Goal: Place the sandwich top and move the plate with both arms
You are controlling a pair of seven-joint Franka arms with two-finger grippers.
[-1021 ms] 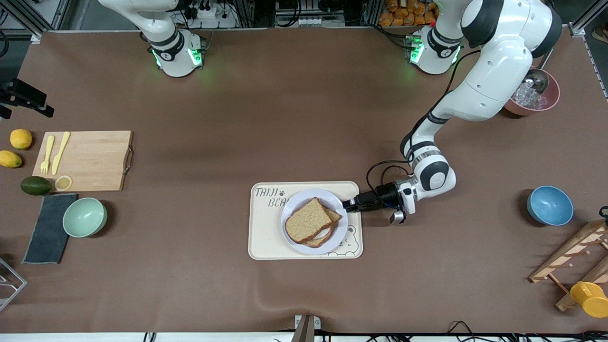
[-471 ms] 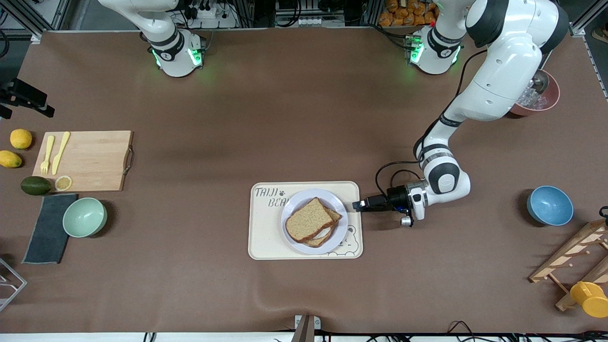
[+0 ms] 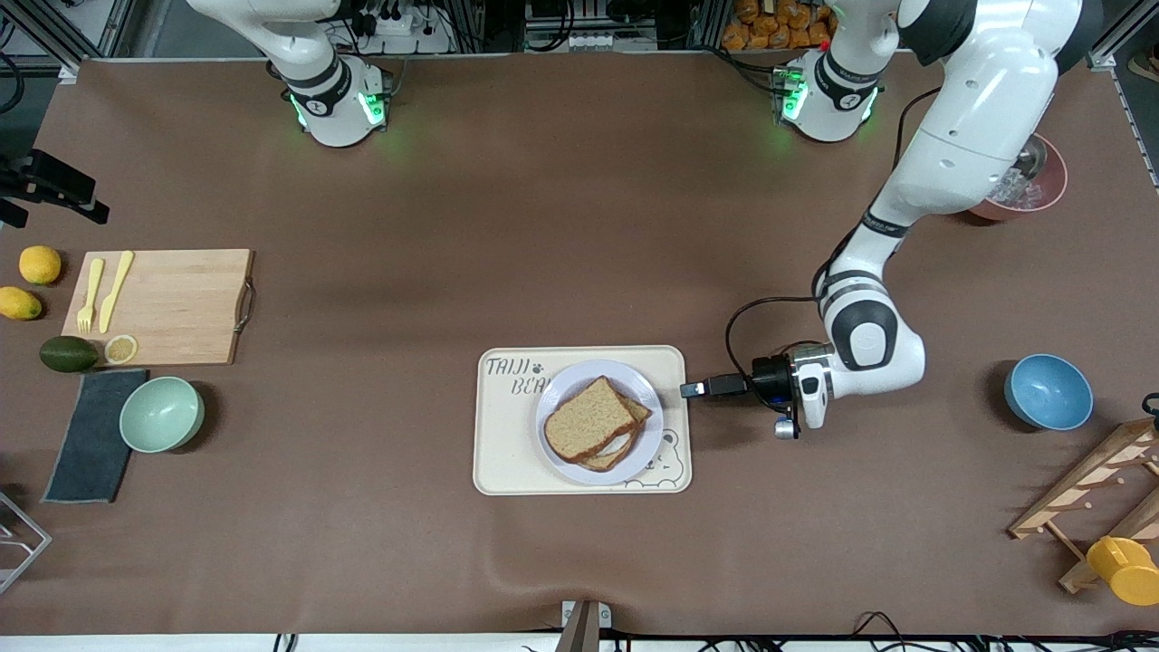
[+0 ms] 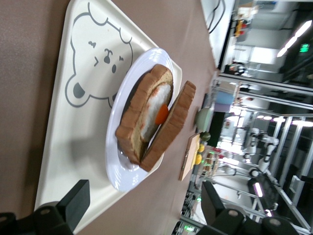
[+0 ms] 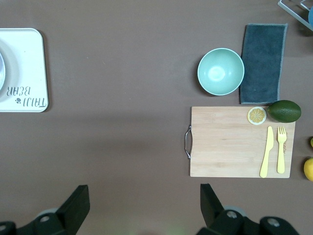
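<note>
Cream bear-printed tray (image 3: 507, 435) mid-table; toward the right arm's end, a wooden cutting board (image 3: 172, 306) carrying a yellow fork (image 3: 89, 294), yellow knife (image 3: 116, 290) and lemon slice (image 3: 120, 348), with two lemons (image 3: 40, 264) and an avocado (image 3: 68, 353) beside it. Mint bowl (image 3: 161, 414) and dark grey cloth (image 3: 90, 447) sit nearer the front camera than the board. Toward the left arm's end: blue bowl (image 3: 1048, 391), wooden rack (image 3: 1100, 493) with a yellow cup (image 3: 1123, 569), and a reddish bowl (image 3: 1032, 192) partly hidden.

Brown table covering (image 3: 561, 226), aluminium framing (image 3: 54, 27) along its edge (cables there too), perhaps ceiling strip lights (image 4: 301, 30)
</note>
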